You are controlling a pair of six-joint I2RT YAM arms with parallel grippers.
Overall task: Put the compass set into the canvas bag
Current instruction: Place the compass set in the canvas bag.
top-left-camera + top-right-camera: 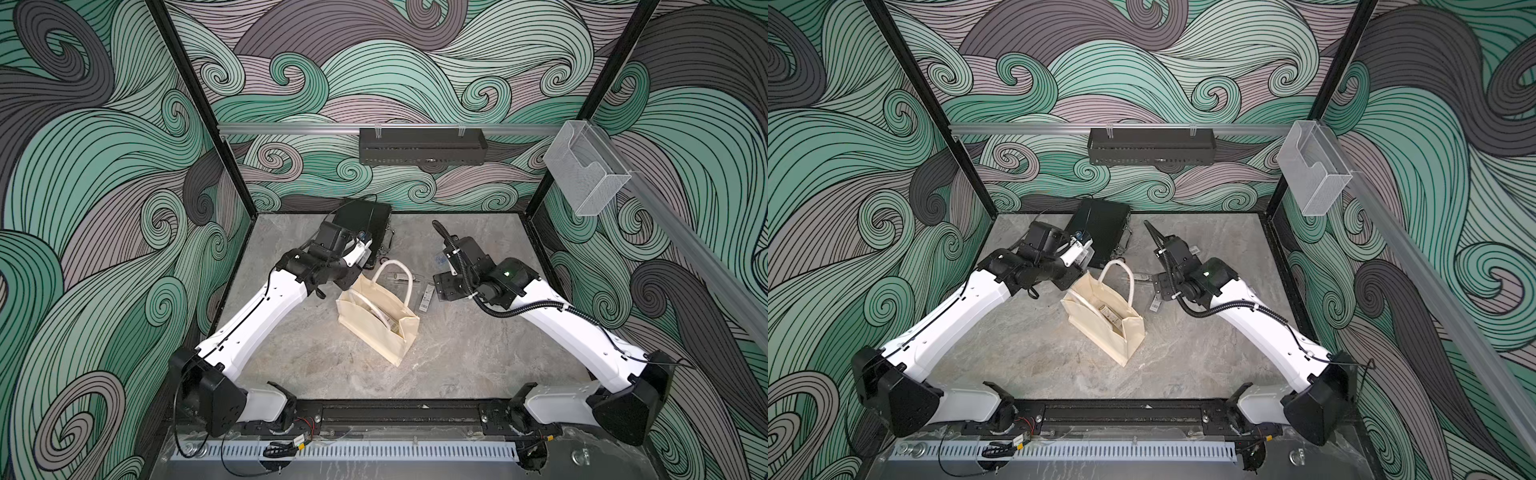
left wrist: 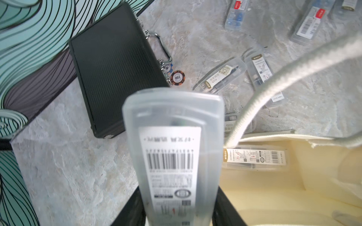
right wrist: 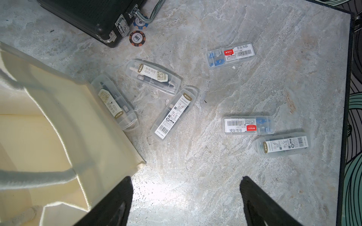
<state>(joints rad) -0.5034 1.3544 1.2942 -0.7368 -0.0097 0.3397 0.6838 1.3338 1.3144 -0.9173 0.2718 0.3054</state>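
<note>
Grey marbled desk point(image 1: 478, 353) carries the canvas bag point(image 1: 368, 334), open with one clear case point(image 2: 254, 157) already inside; the left hand point(image 2: 176, 212) grips a compass set point(image 2: 172, 117) just outside the bag's rim, and the right hand point(image 3: 186, 182) hangs open and empty beside the bag. Likely trouble is the bag's white handle point(image 2: 274, 78) looping close by: a snag there, or a knock on the soft rim, could tip the bag or drop the set short. Print reads "M&G" on the clear case inside the bag and "100" on a poker chip point(image 3: 137, 37) beyond it.

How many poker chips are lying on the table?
2: an orange chip beside the black briefcase, and a blue chip by its handle. More may be hidden.
</note>
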